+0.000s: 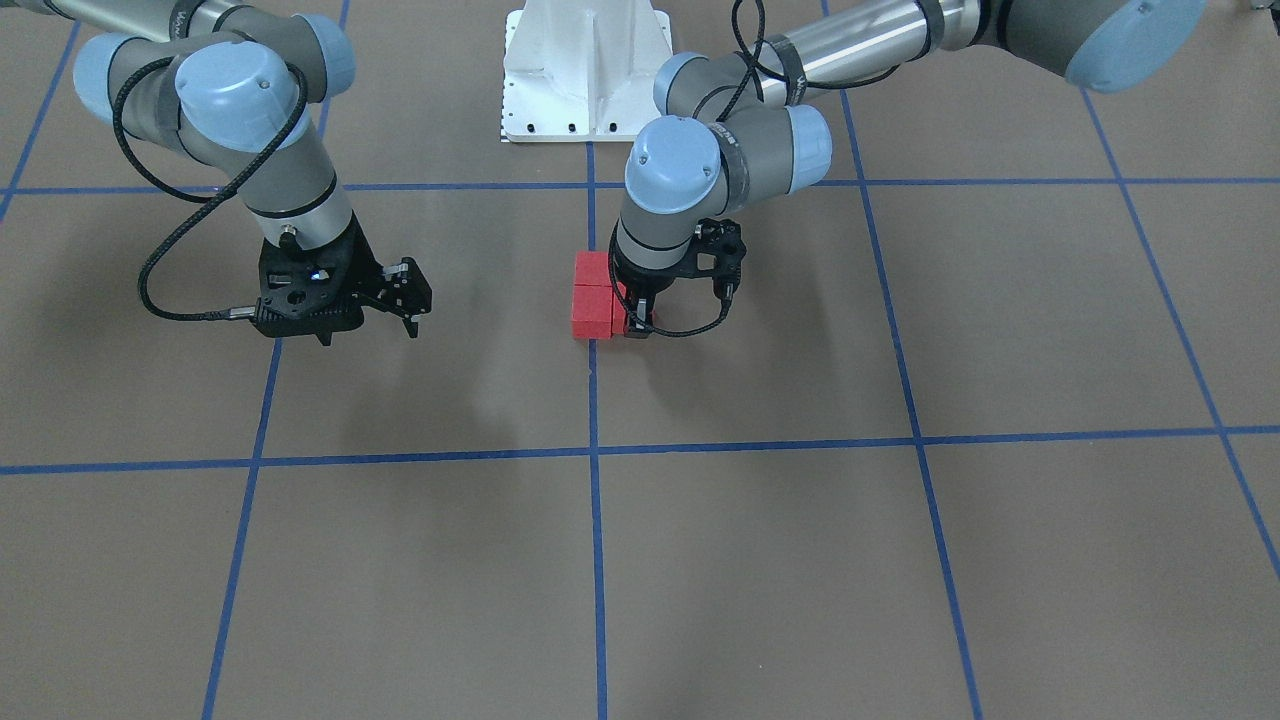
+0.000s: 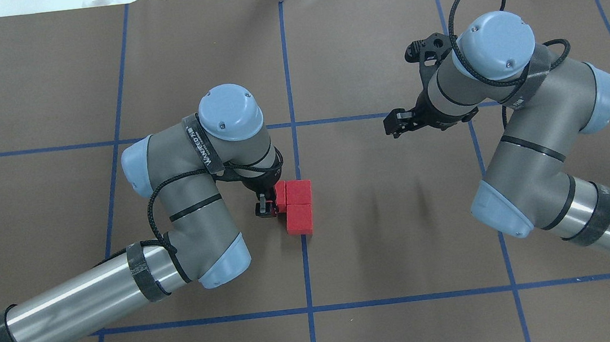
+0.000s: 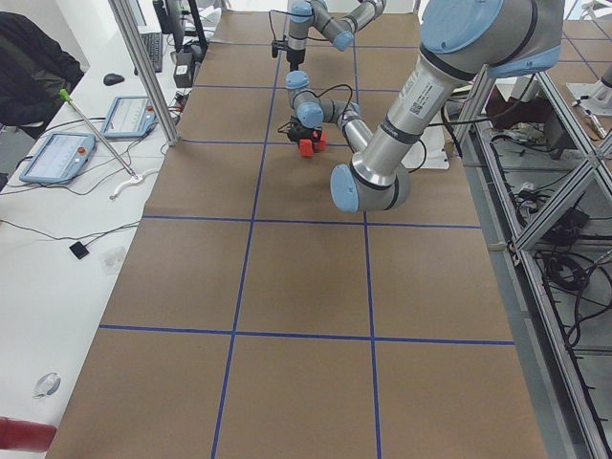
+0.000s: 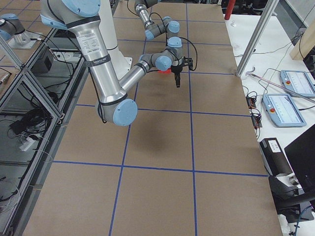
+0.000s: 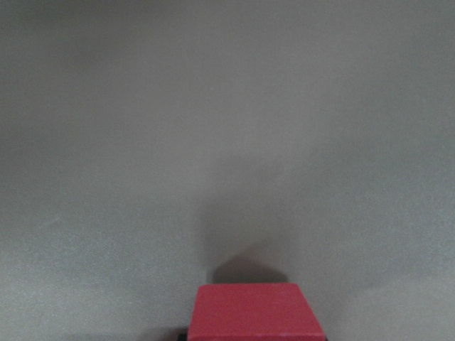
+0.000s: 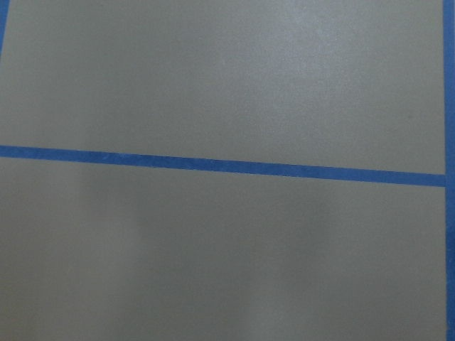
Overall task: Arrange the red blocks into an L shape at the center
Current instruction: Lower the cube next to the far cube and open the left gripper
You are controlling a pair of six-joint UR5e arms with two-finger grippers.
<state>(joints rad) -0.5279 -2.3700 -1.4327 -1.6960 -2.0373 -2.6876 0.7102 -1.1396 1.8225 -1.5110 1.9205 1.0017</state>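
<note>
Three red blocks sit together at the table's center, by the middle blue line. Two of the red blocks stand in a row, also seen from overhead. The third red block touches the row's far block on my left, making an L. My left gripper is low over this third block and shut on it; the block shows at the bottom of the left wrist view. My right gripper hangs open and empty above the table, well to the right.
The brown table cover carries a grid of blue tape lines. The white robot base plate stands at the near edge. The right wrist view shows only the cover and three tape lines.
</note>
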